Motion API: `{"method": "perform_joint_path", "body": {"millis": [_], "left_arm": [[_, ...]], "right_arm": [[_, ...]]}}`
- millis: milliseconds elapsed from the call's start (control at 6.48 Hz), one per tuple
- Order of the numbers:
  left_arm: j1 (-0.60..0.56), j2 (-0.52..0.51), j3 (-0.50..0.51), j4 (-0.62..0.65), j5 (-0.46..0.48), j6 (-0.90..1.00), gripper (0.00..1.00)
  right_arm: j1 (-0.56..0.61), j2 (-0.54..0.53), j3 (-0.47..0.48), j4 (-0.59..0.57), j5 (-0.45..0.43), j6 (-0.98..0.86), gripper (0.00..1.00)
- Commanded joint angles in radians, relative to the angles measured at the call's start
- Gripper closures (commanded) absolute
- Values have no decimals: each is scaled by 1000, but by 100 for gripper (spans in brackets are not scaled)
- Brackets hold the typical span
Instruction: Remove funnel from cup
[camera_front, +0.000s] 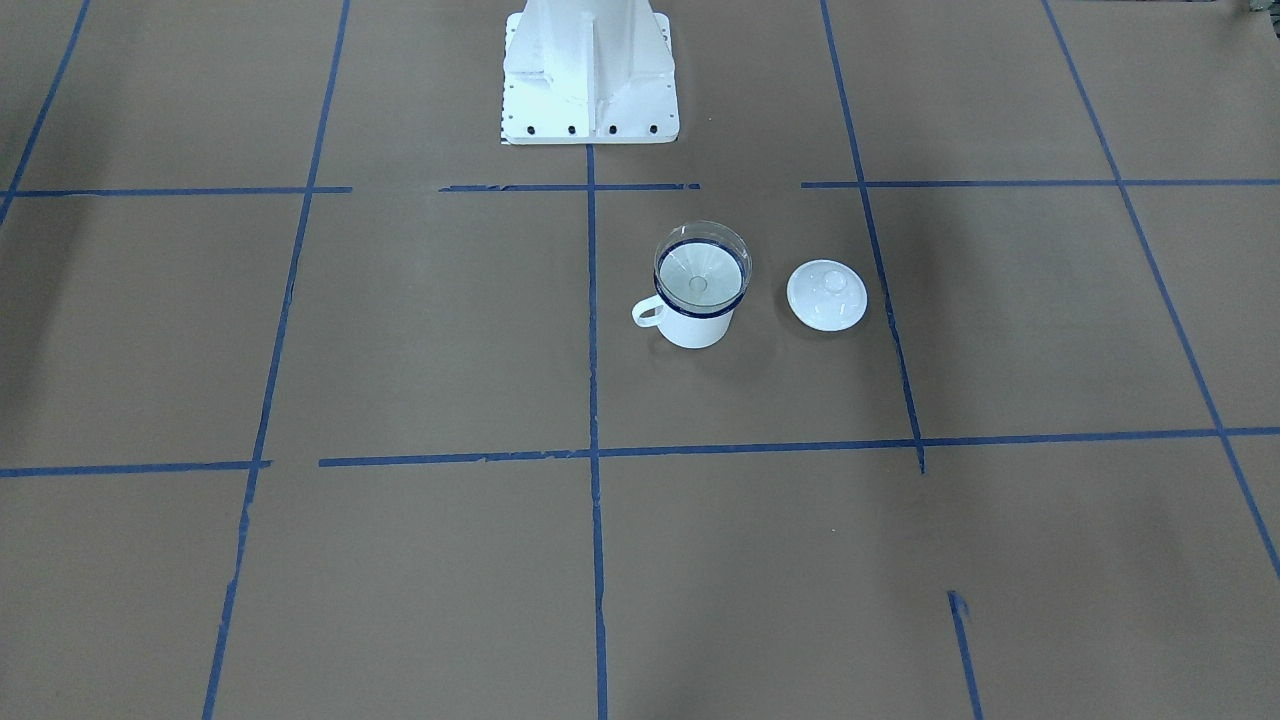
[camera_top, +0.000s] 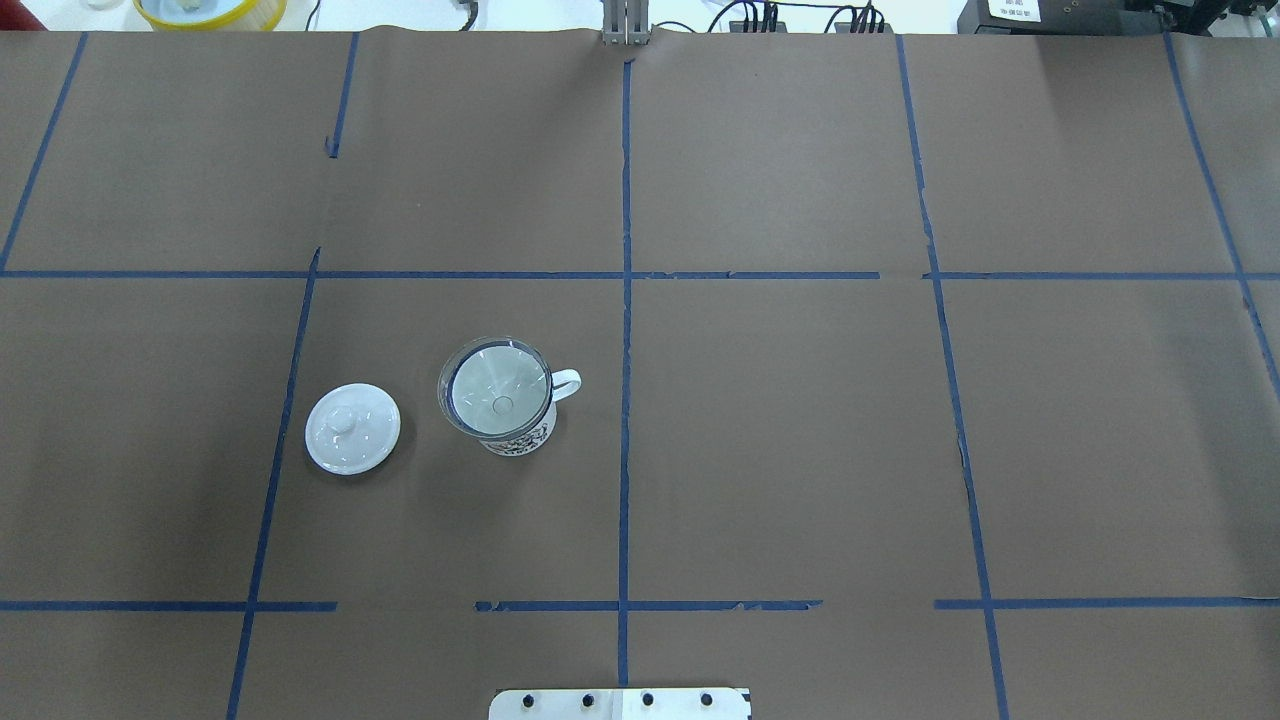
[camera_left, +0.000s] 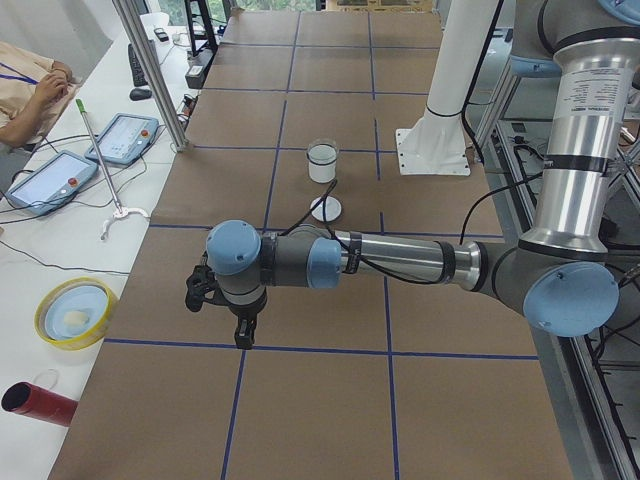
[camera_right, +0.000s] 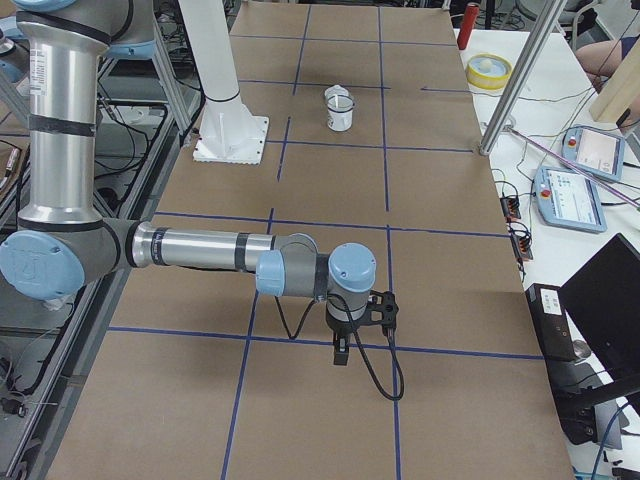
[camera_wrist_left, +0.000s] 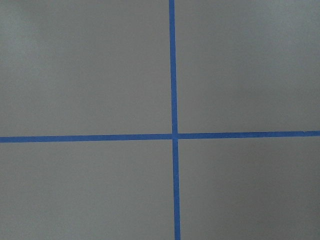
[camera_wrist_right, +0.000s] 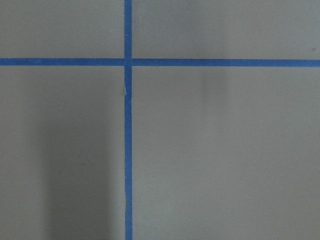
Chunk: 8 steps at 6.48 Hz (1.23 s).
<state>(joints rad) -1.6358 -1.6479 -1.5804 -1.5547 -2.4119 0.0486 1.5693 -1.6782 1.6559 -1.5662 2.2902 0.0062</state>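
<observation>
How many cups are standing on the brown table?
1: a small white enamel mug with a dark blue rim, left of the centre tape line in the overhead view, holding a clear plastic funnel. None seems hidden.

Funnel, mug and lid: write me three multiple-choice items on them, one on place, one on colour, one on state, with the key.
1. In the overhead view, where does the knobbed lid lie relative to the mug?
A. left of it, apart
B. on top of it
C. right of it, touching

2. What colour is the mug's rim?
A. red
B. dark blue
C. yellow

3. How is the clear funnel placed?
A. seated in the mug's mouth
B. lying on the table
C. upturned on the lid

Key: 1 A, a clear gap separates them; 2 B, the front-facing view shows a dark blue band; 3 A, its cone fills the mug's mouth.
</observation>
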Motion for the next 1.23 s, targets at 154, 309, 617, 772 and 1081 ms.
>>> {"method": "perform_joint_path", "body": {"millis": [154, 309, 617, 772, 1081], "left_arm": [[223, 8, -134, -134, 2, -541, 0], [266, -36, -189, -133, 2, -787, 0], [396, -119, -248, -128, 7, -1228, 0], [491, -188, -260, -120, 52, -1432, 0], [624, -303, -283, -52, 94, -1704, 1]], "right_arm": [[0, 0, 1, 0, 0, 0, 0], [0, 0, 1, 0, 0, 0, 0], [0, 0, 1, 0, 0, 0, 0], [0, 0, 1, 0, 0, 0, 0], [0, 0, 1, 0, 0, 0, 0]]}}
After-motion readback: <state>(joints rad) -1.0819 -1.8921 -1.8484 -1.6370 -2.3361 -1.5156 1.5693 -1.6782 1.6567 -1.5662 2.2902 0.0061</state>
